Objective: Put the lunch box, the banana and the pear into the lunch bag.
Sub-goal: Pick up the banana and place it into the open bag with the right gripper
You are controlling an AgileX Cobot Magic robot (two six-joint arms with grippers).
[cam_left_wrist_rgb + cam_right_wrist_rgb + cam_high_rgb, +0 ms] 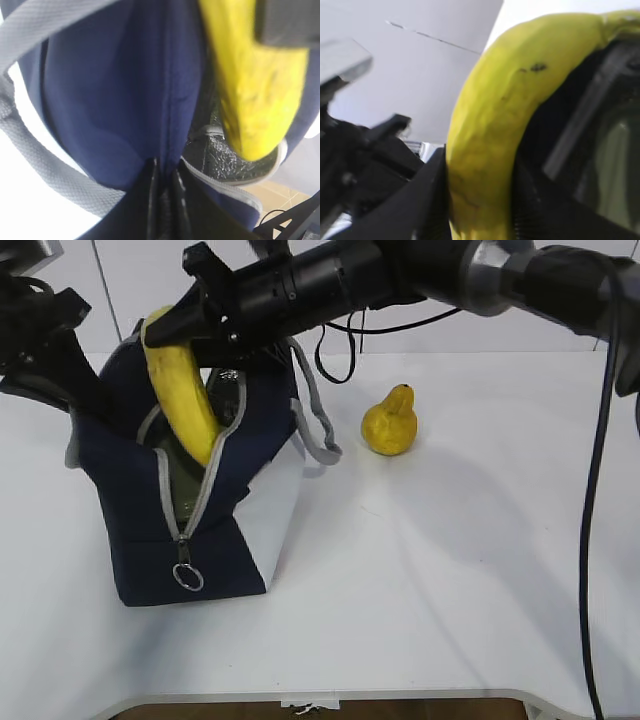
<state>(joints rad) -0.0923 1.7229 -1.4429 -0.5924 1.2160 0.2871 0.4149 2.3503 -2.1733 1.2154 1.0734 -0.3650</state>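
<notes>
The right hand (pixel 165 328) clamps the long curved yellow banana (pixel 182 395), standing in the boxy navy-blue fabric lunch bag (pixel 130 490). The left hand (pixel 165 200) pinches the bag's edge. No readable writing.

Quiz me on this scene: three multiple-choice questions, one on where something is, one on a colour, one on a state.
1. Where is the pear?
A. on the table right of the lunch bag
B. inside the bag
C. in a gripper

2. What colour are the bag's handles?
A. red
B. grey
C. yellow

3. How is the banana?
A. lying flat on the table
B. held by the right gripper, lower end in the open bag
C. peeled

Answers: 1 A, it stands alone on the white table. 2 B, grey webbing. 3 B, the jaws clamp its top.
</notes>
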